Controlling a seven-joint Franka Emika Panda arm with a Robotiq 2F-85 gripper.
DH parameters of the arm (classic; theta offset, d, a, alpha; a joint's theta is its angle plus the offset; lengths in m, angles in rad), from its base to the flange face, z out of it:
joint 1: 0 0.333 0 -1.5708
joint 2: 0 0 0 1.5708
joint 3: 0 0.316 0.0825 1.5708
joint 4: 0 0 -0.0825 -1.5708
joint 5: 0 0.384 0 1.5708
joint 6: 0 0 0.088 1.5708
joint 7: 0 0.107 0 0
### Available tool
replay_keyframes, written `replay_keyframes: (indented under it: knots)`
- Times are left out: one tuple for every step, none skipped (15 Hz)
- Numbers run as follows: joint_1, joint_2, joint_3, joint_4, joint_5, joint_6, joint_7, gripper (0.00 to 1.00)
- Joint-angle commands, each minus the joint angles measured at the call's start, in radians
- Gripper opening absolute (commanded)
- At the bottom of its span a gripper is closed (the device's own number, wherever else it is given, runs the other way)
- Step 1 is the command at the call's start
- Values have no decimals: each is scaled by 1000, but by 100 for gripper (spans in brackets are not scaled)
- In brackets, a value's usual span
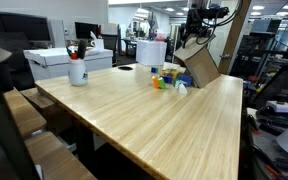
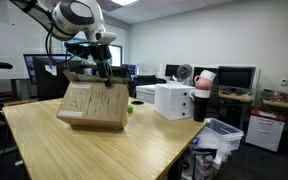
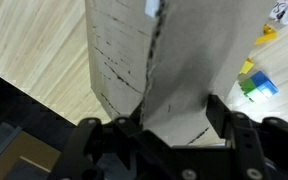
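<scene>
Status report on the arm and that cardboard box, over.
Gripper clamped on top edge of cardboard box. Box tilted on the wooden table. Small coloured toys close beside the box, not touching the gripper.

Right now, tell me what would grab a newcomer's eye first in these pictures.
A tilted cardboard box stands out first, at one end of the long wooden table, with the robot's pincer closed on its upper edge. Small colourful toys lie beside it. A white cup of pens stands across the table from it, near the edge.
</scene>
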Motion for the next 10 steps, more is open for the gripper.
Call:
replay_keyframes:
  knots:
    - [3, 28, 10, 22, -44, -54, 37, 36]
    - [4, 30, 11, 25, -48, -61, 37, 36]
    - [6, 32, 11, 29, -53, -70, 37, 36]
    - [8, 36, 11, 33, -57, -79, 37, 36]
    - [10, 41, 12, 38, -67, -91, 42, 36]
    - [13, 46, 12, 42, -72, -99, 44, 36]
    - [15, 51, 13, 48, -80, -110, 48, 36]
    - [17, 57, 15, 53, -88, -122, 50, 36]
    - [21, 67, 19, 62, -106, -143, 59, 36]
    - [23, 73, 20, 65, -117, -152, 60, 36]
